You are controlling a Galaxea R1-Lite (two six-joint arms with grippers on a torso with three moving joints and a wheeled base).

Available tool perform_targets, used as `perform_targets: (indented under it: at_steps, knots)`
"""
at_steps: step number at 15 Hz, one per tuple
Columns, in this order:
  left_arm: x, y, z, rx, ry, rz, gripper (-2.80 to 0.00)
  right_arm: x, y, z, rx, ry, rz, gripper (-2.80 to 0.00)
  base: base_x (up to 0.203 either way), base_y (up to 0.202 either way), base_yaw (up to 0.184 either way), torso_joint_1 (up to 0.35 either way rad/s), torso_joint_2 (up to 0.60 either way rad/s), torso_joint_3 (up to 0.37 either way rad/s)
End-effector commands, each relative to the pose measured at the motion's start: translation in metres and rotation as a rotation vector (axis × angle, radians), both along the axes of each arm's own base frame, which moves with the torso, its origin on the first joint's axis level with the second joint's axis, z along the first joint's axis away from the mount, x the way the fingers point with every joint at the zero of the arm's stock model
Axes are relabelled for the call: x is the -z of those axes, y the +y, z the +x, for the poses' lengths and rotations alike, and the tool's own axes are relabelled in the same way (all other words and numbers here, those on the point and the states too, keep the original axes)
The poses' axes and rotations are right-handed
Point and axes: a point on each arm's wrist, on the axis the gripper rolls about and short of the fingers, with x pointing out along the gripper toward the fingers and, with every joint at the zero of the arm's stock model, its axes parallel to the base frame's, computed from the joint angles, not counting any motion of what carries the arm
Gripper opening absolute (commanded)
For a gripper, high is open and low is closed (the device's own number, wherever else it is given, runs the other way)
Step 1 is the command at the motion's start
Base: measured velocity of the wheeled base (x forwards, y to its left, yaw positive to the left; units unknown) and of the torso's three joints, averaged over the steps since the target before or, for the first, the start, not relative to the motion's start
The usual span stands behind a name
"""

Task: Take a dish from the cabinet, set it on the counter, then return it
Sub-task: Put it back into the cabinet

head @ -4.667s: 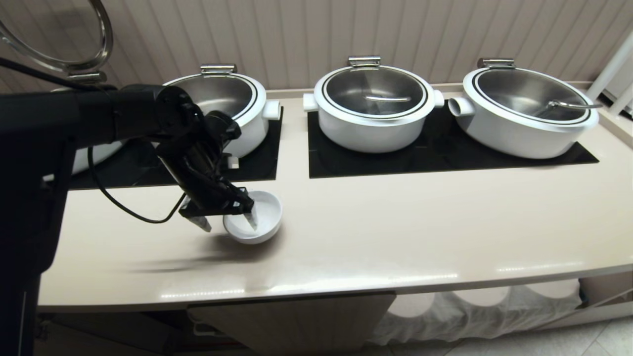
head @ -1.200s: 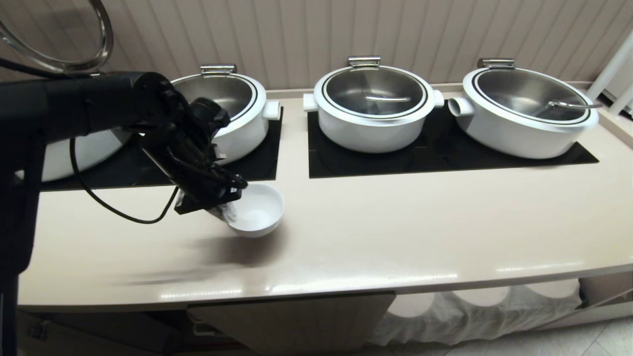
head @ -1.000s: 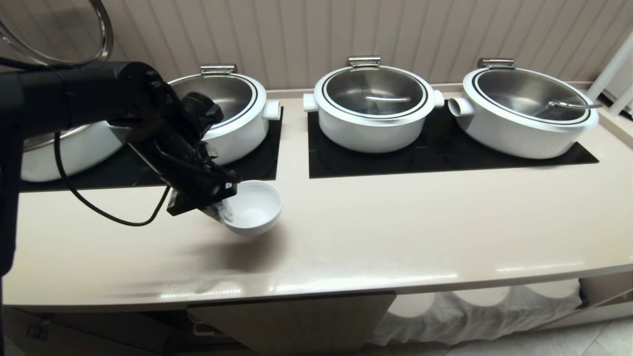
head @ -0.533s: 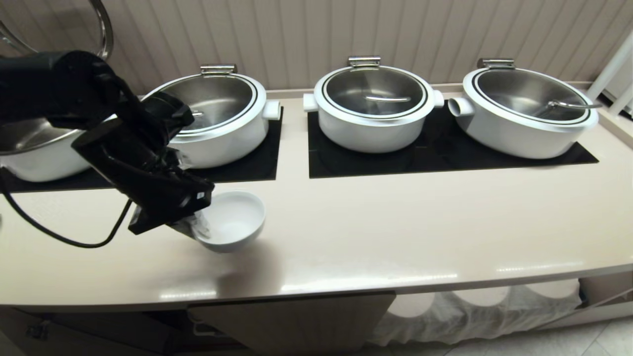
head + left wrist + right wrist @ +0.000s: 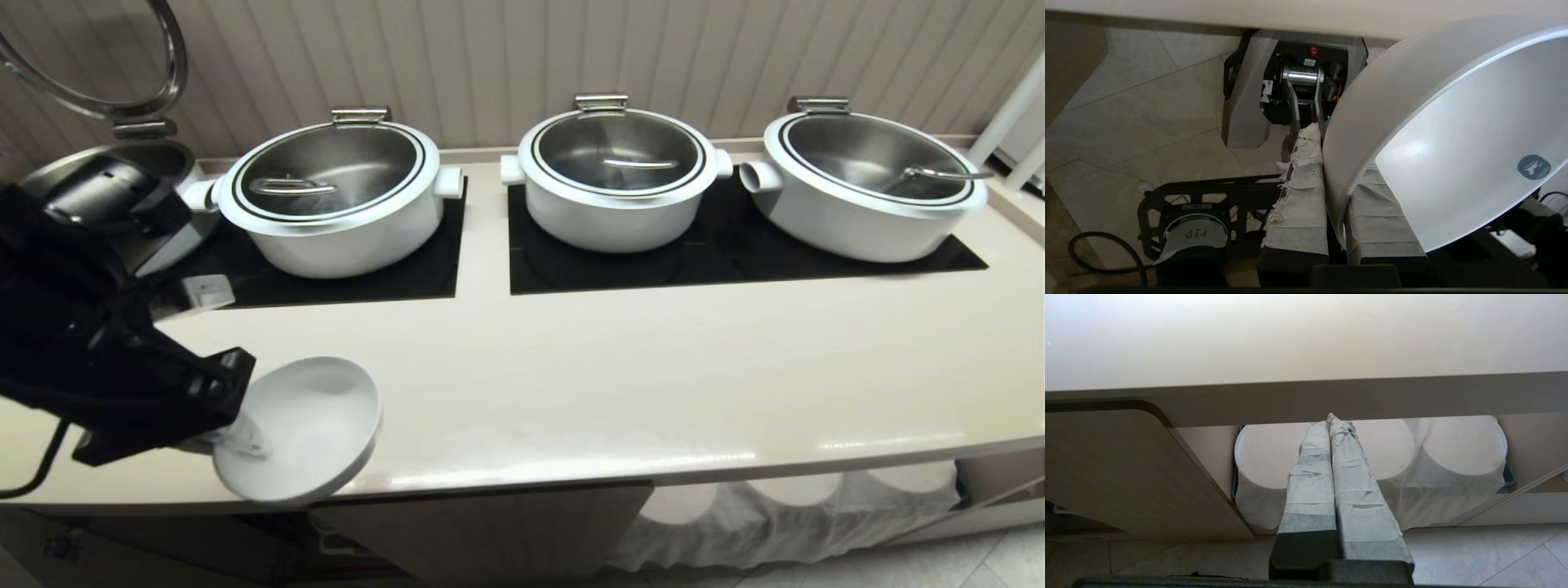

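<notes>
1. The white ceramic bowl (image 5: 302, 425) is held in the air by the left gripper (image 5: 233, 433). It hangs over the front edge of the cream counter (image 5: 620, 384), at about 7 o'clock in the head view, and is tilted so that its inside faces up and to the left.
2. The left gripper is closed narrow on the rim of the bowl: one taped finger (image 5: 1300, 192) is on the outside wall and the other is inside, as the left wrist view shows.
3. How it will handle, in my judgement: the bowl is stiff, glazed and smooth, so it can slip between the pads. It is not heavy, but it is fragile and would chip if it knocks on the counter edge or on the cabinet door (image 5: 490, 531). The rim is the only place thin enough for these fingers; a pinch at one side lets the bowl hang and turn, so slow moves are better.
4. The right gripper (image 5: 1333, 428) is parked in front of the counter with its fingers pressed together, holding nothing.
5. Compared with half a second ago, the bowl is lower in the head view and more to the left. It was over the counter surface at about 6 o'clock from the left white pot (image 5: 335, 204); now it is past the front edge. The arm has also uncovered that pot.
</notes>
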Motion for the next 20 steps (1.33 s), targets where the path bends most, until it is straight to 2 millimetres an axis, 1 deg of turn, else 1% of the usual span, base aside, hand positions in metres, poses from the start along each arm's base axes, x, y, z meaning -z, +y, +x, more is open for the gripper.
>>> perform_targets:
  at_steps: [1,2,5,8,15,17,20]
  knots:
    - [-0.001,0.007,-0.039,0.014,-0.029,-0.002,-2.80,0.000,0.000,0.000,-0.001,0.000,-0.002,-2.80,0.000,0.000,0.000,0.000,0.00,0.000]
    - [0.002,0.009,-0.050,0.020,-0.028,-0.001,-2.80,0.000,0.000,0.000,-0.002,0.000,0.000,-2.80,0.000,0.000,0.000,0.000,0.00,0.000]
    - [0.015,0.013,-0.073,0.025,-0.049,0.005,-2.80,0.000,0.000,0.000,-0.002,0.000,0.000,-2.80,0.000,0.000,0.000,0.000,0.00,0.000]
    - [0.023,0.016,-0.089,0.028,-0.056,0.009,-2.80,0.000,0.000,0.000,0.000,0.000,0.000,-2.80,0.000,0.000,0.000,0.000,0.00,0.000]
    - [0.026,0.021,-0.111,0.024,-0.085,0.001,-2.80,0.000,0.000,0.000,0.000,0.000,-0.001,-2.80,0.000,0.000,0.000,0.000,0.00,0.000]
    - [0.030,0.021,-0.112,0.023,-0.067,0.012,-2.80,0.000,0.000,0.000,0.000,0.000,-0.001,-2.80,0.000,0.000,0.000,0.000,0.00,0.000]
    - [0.031,0.020,-0.110,0.027,-0.061,0.012,-2.80,0.000,0.000,0.000,0.000,0.000,0.000,-2.80,0.000,0.000,0.000,0.000,0.00,0.000]
